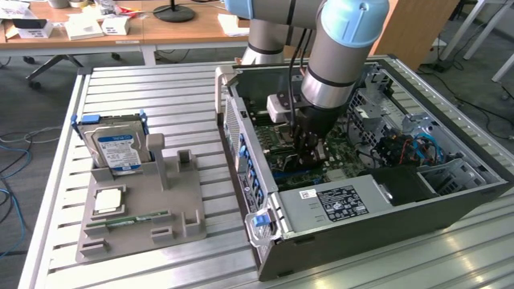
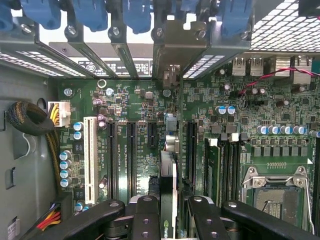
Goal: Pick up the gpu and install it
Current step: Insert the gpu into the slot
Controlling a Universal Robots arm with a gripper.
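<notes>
My gripper (image 2: 169, 220) has matt black fingers (image 2: 145, 220) clamped on the glossy-edged gpu (image 2: 168, 190). At 9 o'clock of the painted grey metal case (image 1: 386, 223), a matt grey plastic holder (image 1: 141, 208) sits on ribbed metal table (image 1: 161, 90).

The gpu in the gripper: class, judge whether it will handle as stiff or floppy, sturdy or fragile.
Probably stiff: the gpu stands straight, edge-on, in the gripper without sagging. Likely fragile: a thin card, so sideways force near the motherboard slots could harm it.
</notes>
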